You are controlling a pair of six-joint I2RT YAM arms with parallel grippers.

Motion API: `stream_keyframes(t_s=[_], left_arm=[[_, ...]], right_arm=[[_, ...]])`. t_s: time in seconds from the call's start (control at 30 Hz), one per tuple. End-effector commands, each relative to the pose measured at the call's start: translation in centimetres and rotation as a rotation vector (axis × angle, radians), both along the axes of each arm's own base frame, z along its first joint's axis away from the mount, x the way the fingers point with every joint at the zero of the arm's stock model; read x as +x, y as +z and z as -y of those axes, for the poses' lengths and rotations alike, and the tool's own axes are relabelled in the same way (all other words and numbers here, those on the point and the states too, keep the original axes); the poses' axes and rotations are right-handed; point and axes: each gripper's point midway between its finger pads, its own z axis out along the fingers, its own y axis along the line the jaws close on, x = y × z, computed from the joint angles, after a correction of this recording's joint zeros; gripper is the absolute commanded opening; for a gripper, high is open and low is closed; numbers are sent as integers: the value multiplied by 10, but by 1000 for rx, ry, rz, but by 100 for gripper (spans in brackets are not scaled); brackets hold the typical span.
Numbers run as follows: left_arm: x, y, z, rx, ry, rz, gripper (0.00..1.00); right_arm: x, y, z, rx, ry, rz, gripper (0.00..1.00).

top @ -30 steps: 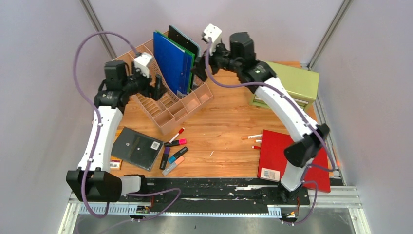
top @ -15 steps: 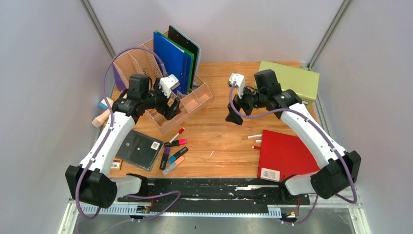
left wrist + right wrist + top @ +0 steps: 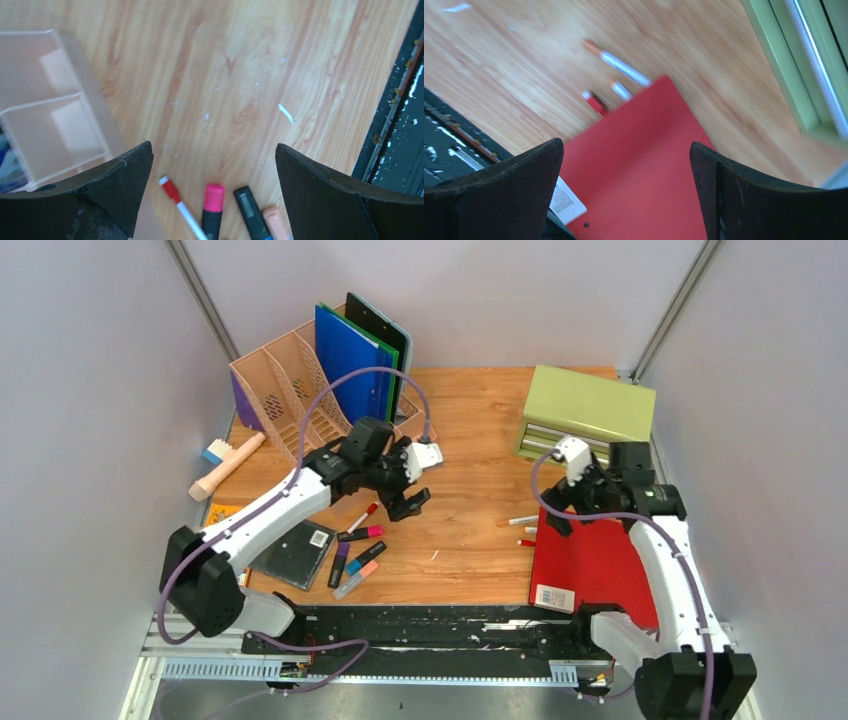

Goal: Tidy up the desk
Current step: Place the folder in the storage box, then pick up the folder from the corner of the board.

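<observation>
Left gripper (image 3: pixel 212 150): jaws spread, empty, hovering over the desk (image 3: pixel 470 430) just in front of the file rack (image 3: pixel 283 390). Right gripper (image 3: pixel 626 150) also agape, well right of the rack above the red folder (image 3: pixel 590 560).

Risk: the markers (image 3: pixel 365 557) in front of the rack lie packed together — closing could catch two, or roll one off the front edge.

The right arm (image 3: pixel 668 570) covers part of the right side of the red book (image 3: pixel 585 560), and the white sticker (image 3: pixel 553 597) on the book's near left corner has print too small to read. In the right wrist view the book runs off the bottom edge, and the three pens (image 3: pixel 616 61) just beside its corner are blurry smears. Far to the left of the book, four markers (image 3: pixel 213 205) on the desk (image 3: pixel 225 75) run off the bottom of the left wrist view.
</observation>
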Motion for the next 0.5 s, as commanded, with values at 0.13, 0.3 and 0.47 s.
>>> stream_keyframes(t_s=[0.13,0.3,0.47], left_arm=[[-20,-31,68,43,-185,13,100],[-25,-45,89,63,-227,8,100],[-25,-49,94,70,-230,20,100]], right_arm=[[-46,-32,122,-124,-323,-128,100],[-78,-51,170,-101,-476,-239,100],[-109,-71,203,-95,-589,-319,100]])
